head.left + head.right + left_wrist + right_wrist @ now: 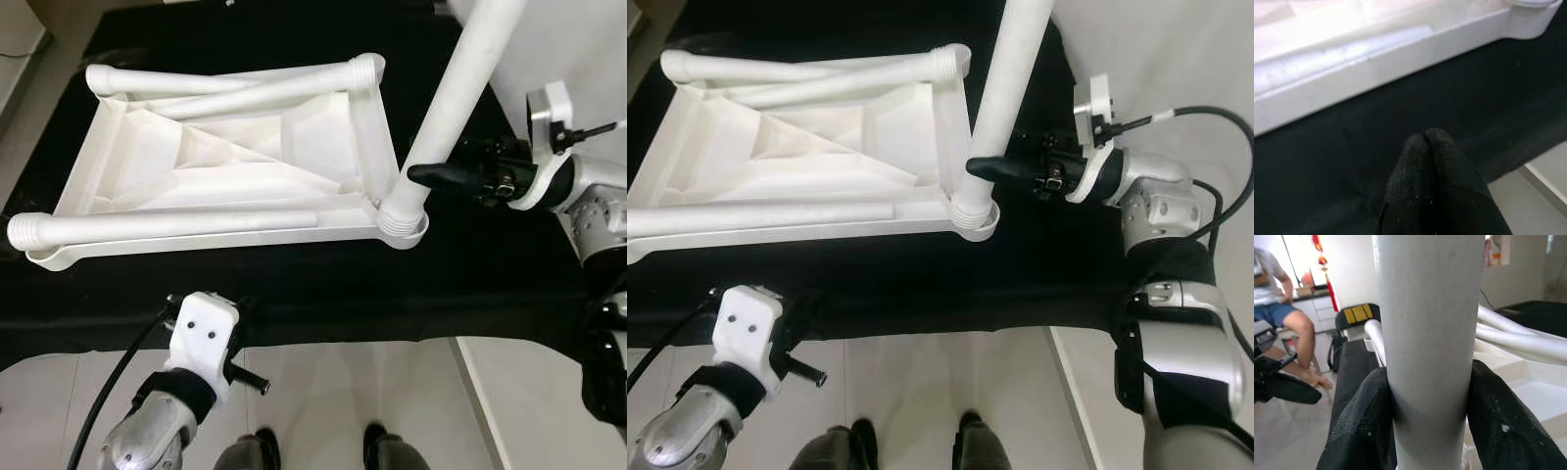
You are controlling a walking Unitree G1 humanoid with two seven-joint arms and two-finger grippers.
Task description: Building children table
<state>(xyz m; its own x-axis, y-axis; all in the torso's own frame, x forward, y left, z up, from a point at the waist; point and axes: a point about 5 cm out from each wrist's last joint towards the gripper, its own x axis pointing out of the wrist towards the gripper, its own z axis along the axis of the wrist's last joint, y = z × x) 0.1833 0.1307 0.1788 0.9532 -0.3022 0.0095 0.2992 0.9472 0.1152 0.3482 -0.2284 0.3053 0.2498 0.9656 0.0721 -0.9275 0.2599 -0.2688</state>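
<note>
While the white plastic tabletop (225,166) lies upside down on a black cloth (294,284) spread over a table, one white table leg (451,108) stands upright in the socket at its near corner on the robot's right. The right gripper (982,166) is clamped around this leg just above the threaded collar; in the right wrist view its two black fingers (1359,426) press against either side of the white tube (1427,333). Three more legs lie flat on the underside of the tabletop: one along the near edge (176,227), its ribbed end poking past the near left corner, and two close together along the far edge (235,88), reaching from the far left corner to the far right one. Raised ribs cross the underside between them in diagonal lines.

The left gripper (1425,142) hangs low over the near part of the black cloth, apart from the tabletop's near rim (1376,68), with its two fingertips pressed together and nothing between them. Its white wrist mount (204,333) and a black cable (113,392) show by the pale tiled floor (323,392), where the robot's two feet (313,452) stand.

A seated person (1283,303) in blue shorts appears in the background of the right wrist view, beside a red hanging ornament (1322,269). No brand marks or readable writing can be made out on the parts.
</note>
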